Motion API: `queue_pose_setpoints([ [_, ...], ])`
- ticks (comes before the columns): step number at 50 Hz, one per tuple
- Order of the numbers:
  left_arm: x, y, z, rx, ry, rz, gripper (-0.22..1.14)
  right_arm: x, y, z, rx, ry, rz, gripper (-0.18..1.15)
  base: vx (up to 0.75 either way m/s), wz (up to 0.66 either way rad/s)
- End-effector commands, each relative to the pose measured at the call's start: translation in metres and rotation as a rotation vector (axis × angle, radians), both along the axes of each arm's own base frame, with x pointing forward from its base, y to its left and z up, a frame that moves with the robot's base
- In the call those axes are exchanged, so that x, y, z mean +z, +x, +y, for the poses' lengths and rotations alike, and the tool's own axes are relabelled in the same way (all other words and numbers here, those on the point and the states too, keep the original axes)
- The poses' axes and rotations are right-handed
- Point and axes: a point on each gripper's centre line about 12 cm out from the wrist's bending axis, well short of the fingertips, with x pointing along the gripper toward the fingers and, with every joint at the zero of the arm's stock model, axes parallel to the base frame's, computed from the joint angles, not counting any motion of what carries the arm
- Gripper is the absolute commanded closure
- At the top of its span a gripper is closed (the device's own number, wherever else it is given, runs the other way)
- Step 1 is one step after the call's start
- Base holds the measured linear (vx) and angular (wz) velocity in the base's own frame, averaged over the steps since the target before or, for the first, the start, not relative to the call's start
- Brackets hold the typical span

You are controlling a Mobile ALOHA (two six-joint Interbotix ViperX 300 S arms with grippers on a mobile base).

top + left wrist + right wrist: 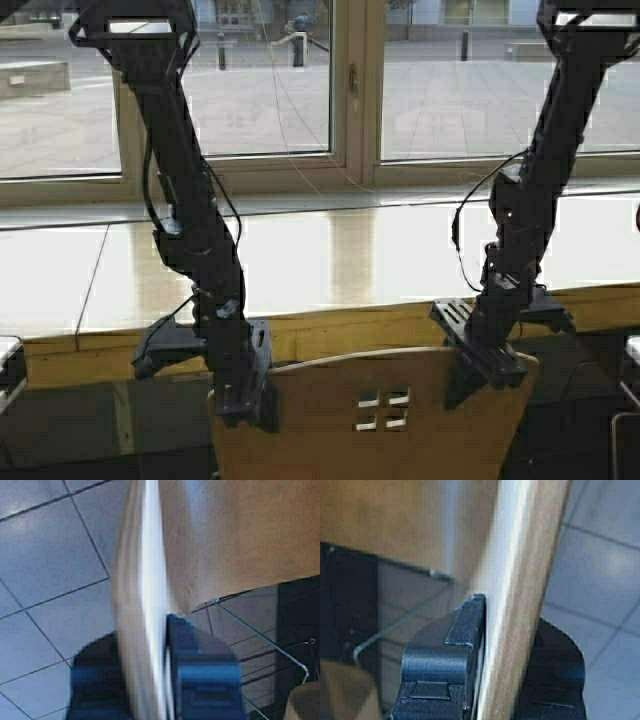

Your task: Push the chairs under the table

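Both arms angled down, left gripper (pixel 245 385) and right gripper (pixel 490 355) seemingly clamped on chair backrest (pixel 380 410).

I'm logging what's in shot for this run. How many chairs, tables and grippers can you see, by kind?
Chairs: 1, the chair both grippers clamp by its backrest.
Tables: 1, the table beyond it.
Grippers: 2, left gripper and right gripper.
Total: 4

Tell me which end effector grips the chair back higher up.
The right end effector, clamped on the top corner of the chair; the left end effector is clamped slightly lower, on the top edge at the opposite corner.
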Motion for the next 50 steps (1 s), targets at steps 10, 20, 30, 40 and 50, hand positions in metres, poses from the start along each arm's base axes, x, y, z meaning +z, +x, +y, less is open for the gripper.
queue_pose_setpoints([
  [10,0.018,0.013,-0.009,-0.091,0.014,-0.071,0.89,0.006,0.003,0.018,0.219,-0.037,-0.06,0.93,0.16,0.0],
  [20,0.02,0.018,-0.01,-0.088,0.023,-0.09,0.89,0.006,0.001,0.018,0.231,-0.042,-0.058,0.93,0.13,0.01],
  [30,0.019,0.023,-0.007,-0.077,0.028,-0.098,0.89,0.008,0.01,0.021,0.229,-0.036,-0.08,0.93,0.13,0.03],
  [40,0.018,0.022,-0.005,-0.071,0.03,-0.094,0.89,0.003,0.008,0.021,0.231,-0.035,-0.068,0.93,0.13,0.03],
  [50,0.019,0.021,-0.006,-0.083,0.016,-0.085,0.89,-0.001,0.004,0.02,0.236,-0.034,-0.054,0.93,0.14,0.02],
])
